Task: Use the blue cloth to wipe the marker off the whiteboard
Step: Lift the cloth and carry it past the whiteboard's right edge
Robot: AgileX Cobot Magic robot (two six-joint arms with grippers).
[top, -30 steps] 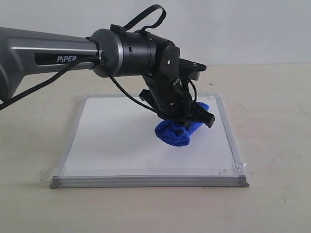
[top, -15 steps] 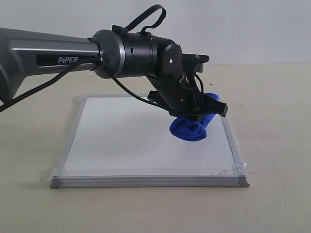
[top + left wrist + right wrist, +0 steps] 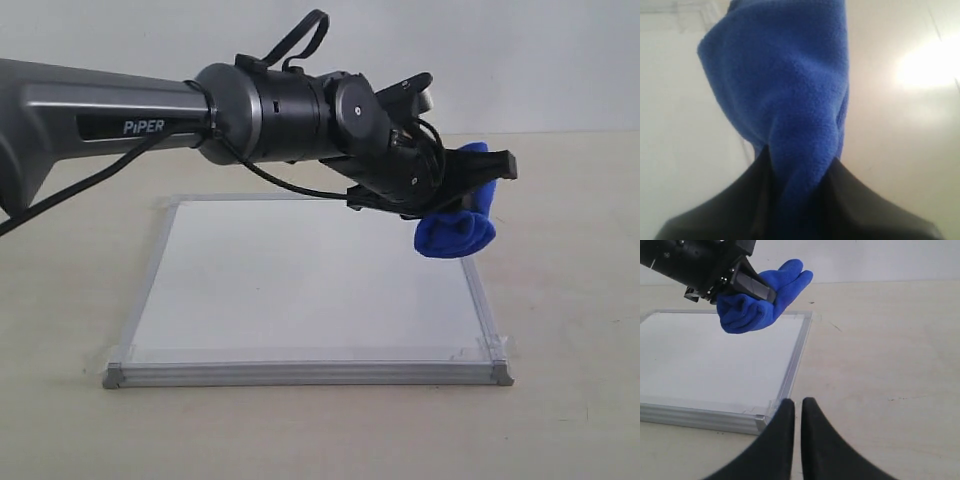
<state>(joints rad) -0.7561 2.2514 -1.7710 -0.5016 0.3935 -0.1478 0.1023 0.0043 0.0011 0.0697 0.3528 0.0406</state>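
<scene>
The blue cloth [image 3: 455,232] sits clamped in the left gripper [image 3: 487,176] above the whiteboard [image 3: 300,285]. The right gripper [image 3: 798,412] seems closed, empty. The left arm [image 3: 90,110] reads "PiPER".

Looks like a robot lab bench here: bare pale tabletop [image 3: 570,420], blank white wall [image 3: 540,60] behind, a grey arm [image 3: 100,110] lettered PiPER trailing black cable [image 3: 98,172], and a whiteboard [image 3: 300,290] taped down at its corners.

blue cloth [image 3: 455,232]: royal blue; whiteboard [image 3: 300,280]: white, grey frame; left pincer [image 3: 487,183]: black; table [image 3: 570,300]: seemingly pale beige
</scene>
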